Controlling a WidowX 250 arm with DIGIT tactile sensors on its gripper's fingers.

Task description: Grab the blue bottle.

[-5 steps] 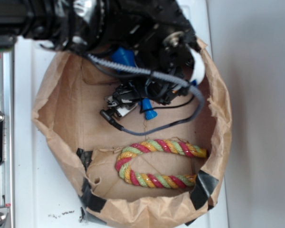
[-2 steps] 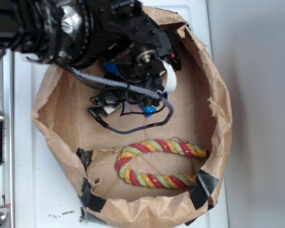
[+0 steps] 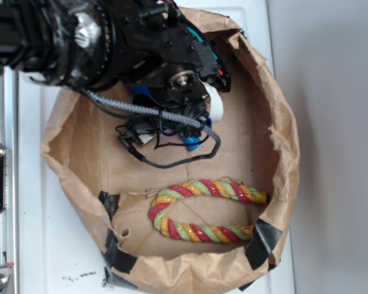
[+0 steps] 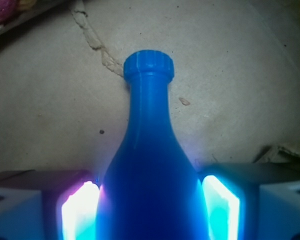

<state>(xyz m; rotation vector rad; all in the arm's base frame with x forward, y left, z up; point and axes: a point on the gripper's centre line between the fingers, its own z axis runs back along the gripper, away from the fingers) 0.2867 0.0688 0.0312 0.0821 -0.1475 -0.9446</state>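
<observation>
A brown paper bag point(image 3: 282, 141) with rolled-down walls sits on the white table point(image 3: 34, 245), and a red-yellow-green rope point(image 3: 202, 211) lies curled on its floor at the near side. At the far side the black arm point(image 3: 98, 37) reaches down, its end effector point(image 4: 149, 210) straddling the blue bottle point(image 4: 149, 165); both fingers point(image 4: 221, 205) lie against the body, with the neck pointing away.

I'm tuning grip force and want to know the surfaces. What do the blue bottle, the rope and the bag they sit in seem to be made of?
Blue bottle: apparently smooth, slightly glossy moulded plastic, with a ribbed rim at the mouth. Rope: twisted fibre, likely synthetic, with glossy, smooth red, yellow and green strands. Bag: creased, matte brown paper with rolled-down walls, patched with black tape.
</observation>
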